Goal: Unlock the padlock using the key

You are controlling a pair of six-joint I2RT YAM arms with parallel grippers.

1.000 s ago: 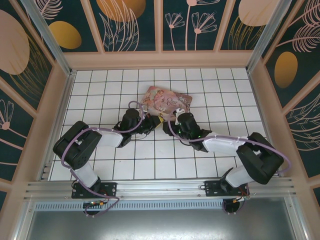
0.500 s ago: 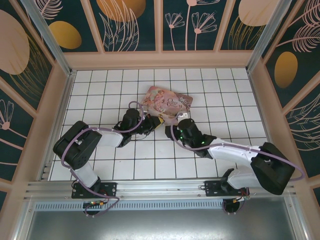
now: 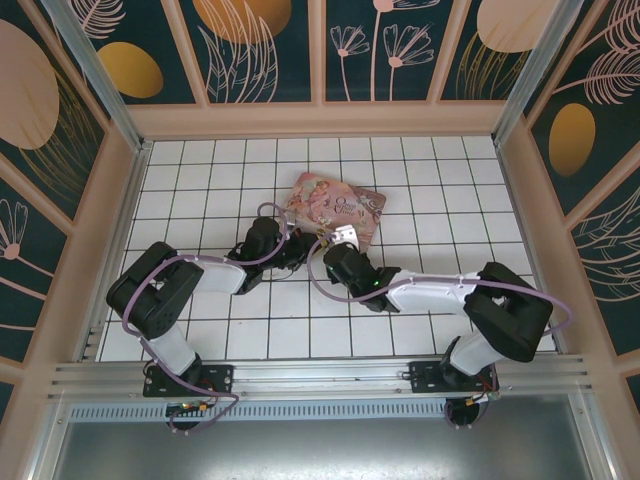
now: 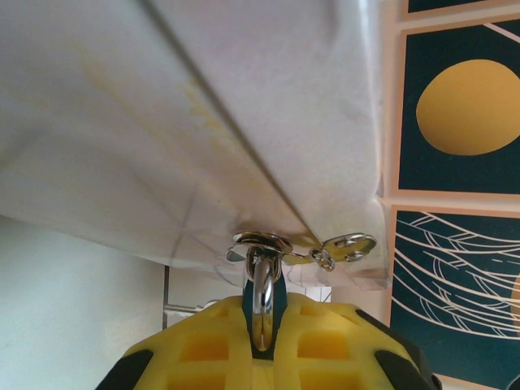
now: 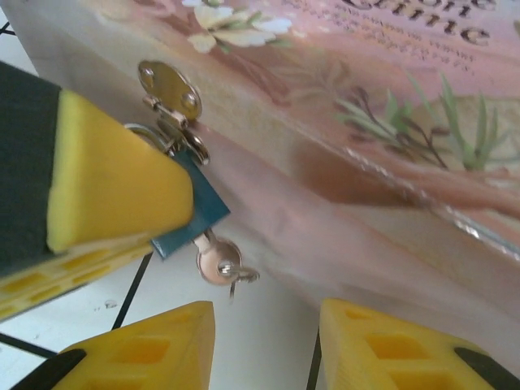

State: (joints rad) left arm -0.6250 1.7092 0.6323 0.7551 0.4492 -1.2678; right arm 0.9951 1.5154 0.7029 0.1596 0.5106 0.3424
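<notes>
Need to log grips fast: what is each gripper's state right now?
Left gripper: closed on the blue padlock.
Right gripper: open, holding nothing; the key sits just ahead of its fingers.

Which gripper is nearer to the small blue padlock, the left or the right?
Left. The left gripper is shut on the padlock. The right gripper is open and apart from it, facing the key at its end.

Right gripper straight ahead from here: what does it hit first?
Probably the small silvery key in the blue padlock, slightly left of the right gripper's centre; otherwise the pink illustrated tin's side, depth unclear.
</notes>
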